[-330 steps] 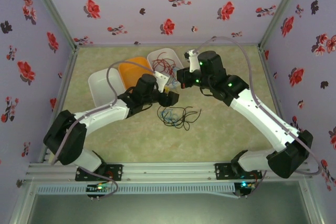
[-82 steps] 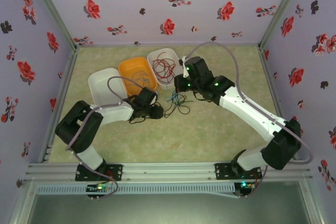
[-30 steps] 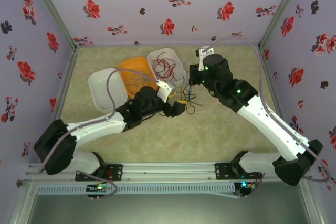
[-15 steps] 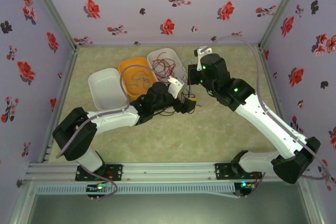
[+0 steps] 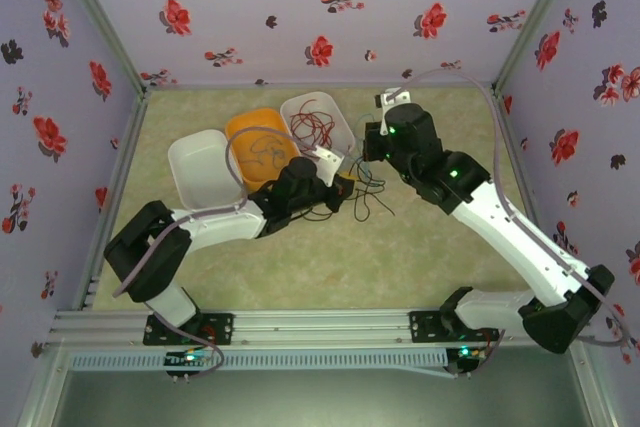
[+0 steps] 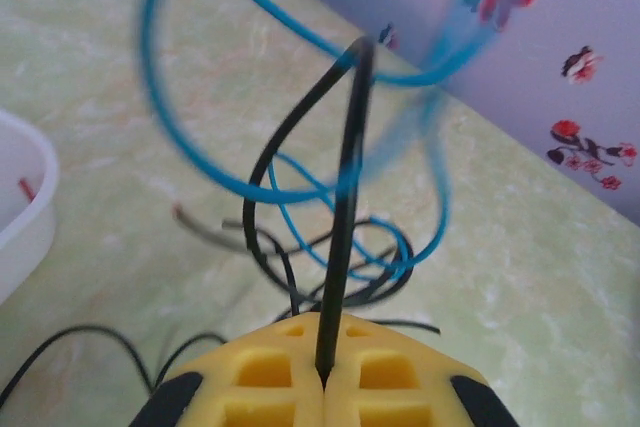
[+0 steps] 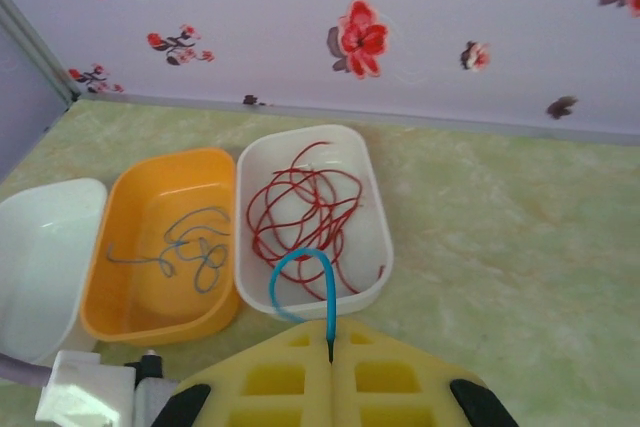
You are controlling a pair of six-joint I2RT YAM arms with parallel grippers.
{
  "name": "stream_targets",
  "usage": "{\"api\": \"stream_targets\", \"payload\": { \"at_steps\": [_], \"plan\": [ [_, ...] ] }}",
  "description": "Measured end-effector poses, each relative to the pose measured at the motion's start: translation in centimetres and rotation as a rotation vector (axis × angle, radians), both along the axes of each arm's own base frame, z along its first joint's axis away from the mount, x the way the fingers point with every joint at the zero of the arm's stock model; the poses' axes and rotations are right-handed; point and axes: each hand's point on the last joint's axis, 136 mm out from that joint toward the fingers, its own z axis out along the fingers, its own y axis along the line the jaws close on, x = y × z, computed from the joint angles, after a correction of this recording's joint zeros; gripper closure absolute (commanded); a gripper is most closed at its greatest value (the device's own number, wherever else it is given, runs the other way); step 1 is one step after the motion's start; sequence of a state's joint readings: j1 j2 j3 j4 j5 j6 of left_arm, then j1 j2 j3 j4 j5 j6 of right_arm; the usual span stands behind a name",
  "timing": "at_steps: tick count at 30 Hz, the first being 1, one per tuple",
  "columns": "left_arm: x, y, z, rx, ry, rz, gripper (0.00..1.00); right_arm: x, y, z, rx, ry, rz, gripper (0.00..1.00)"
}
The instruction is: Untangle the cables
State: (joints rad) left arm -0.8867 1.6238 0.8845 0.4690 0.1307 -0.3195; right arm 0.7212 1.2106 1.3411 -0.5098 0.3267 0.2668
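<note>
The cables (image 5: 366, 193) are thin black and blue strands strung between my two grippers above the mat, loose ends trailing down. My left gripper (image 5: 341, 187) is shut on a black cable (image 6: 346, 197), which rises straight out of its yellow fingertips (image 6: 270, 367). Blue cable (image 6: 200, 162) loops around that black one, and more black loops lie on the mat behind. My right gripper (image 7: 330, 349) is shut on the end of a blue cable (image 7: 300, 259) that arcs over in front of its fingers. It hangs higher, just right of the left one (image 5: 368, 153).
Three bins stand at the back left. A white bin (image 7: 384, 237) holds a coil of red cable (image 7: 300, 202), an orange bin (image 7: 108, 247) holds a grey-blue cable (image 7: 190, 247), and another white bin (image 5: 185, 152) stands beside them. Floral walls close in the mat.
My left gripper has closed on the black cable and moved a little to the right. The strands now hang stretched between the two grippers. The right gripper has moved a short way and risen a little.
</note>
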Motion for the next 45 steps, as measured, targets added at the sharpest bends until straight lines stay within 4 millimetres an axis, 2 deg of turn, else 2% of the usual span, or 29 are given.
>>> {"api": "stream_targets", "payload": {
  "at_steps": [4, 6, 14, 21, 33, 39, 45],
  "plan": [
    [-0.1, 2.0, -3.2, 0.052, 0.066, 0.032, 1.0, -0.5, -1.8, 1.4, -0.022, -0.048, -0.047, 1.0],
    [-0.3, 2.7, -4.2, 0.074, 0.089, 0.042, 1.0, -0.7, -2.6, 2.3, -0.029, -0.071, -0.07, 1.0],
    [-0.9, 5.4, -5.9, 0.114, 0.144, 0.09, 1.0, -1.7, -5.2, 4.4, -0.057, -0.13, -0.135, 1.0],
    [-2.0, 7.9, -9.5, 0.205, 0.233, 0.13, 1.0, -2.7, -7.0, 6.8, -0.071, -0.189, -0.166, 1.0],
    [-2.7, 9.3, -14.0, 0.317, 0.321, 0.156, 1.0, -4.7, -9.2, 12.4, -0.049, -0.297, -0.182, 1.0],
    [-2.8, 9.5, -14.7, 0.336, 0.333, 0.16, 1.0, -5.9, -10.5, 16.2, -0.045, -0.376, -0.185, 0.99],
    [-2.6, 9.5, -14.8, 0.338, 0.333, 0.164, 1.0, -7.7, -12.4, 18.8, -0.041, -0.455, -0.206, 1.0]
  ]
}}
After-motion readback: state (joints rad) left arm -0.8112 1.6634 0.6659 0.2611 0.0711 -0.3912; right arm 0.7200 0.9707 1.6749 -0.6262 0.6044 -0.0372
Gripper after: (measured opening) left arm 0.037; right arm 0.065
